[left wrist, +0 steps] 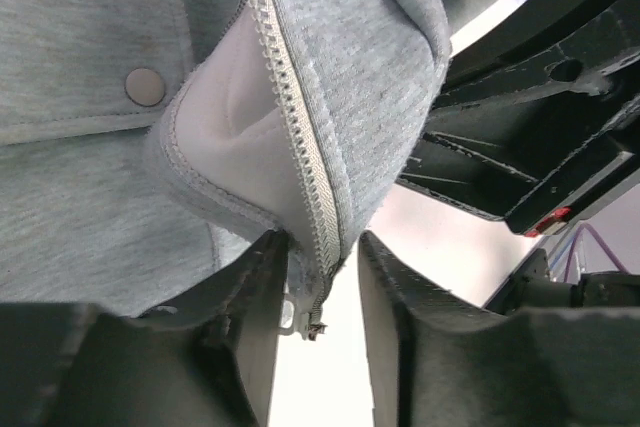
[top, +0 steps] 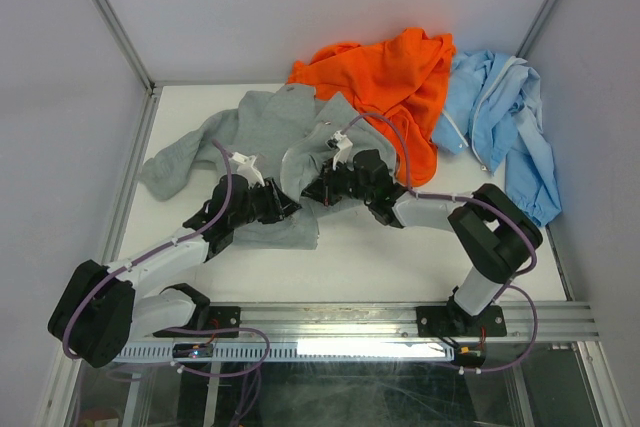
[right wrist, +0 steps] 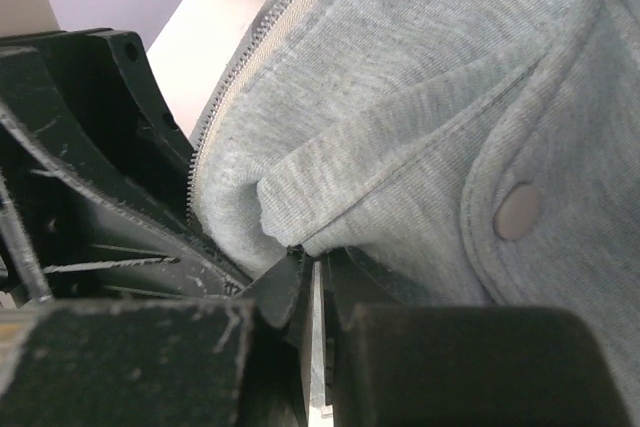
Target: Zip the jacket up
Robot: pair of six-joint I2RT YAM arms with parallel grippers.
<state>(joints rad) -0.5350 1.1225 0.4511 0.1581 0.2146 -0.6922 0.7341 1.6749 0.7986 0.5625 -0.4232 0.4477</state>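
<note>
I see the jacket (top: 265, 132) spread on the table (top: 400, 247), left of centre, with one sleeve trailing toward the left edge. An orange garment (top: 395, 72) and a light blue jacket (top: 505, 112) are heaped at the back right, and the orange one overlaps the grey hood area.

Both arms meet at the jacket's near front edge. My left fingers (top: 288, 209) stand partly apart, and bare table shows through the gap. The bottom end of the pale zipper (left wrist: 290, 107) hangs down between them. The tape and its metal end lie against the left-hand finger, while the other finger stands just clear of the cloth. A round snap button (left wrist: 145, 87) sits on the panel beside them.

My right fingers (top: 315, 192) are almost fully closed, with only a thin slit left between them. They pinch a fold of the grey fleece, which bunches up just above the tips. A second snap button (right wrist: 518, 210) shows on that panel, and the zipper teeth run up its left edge.
</note>
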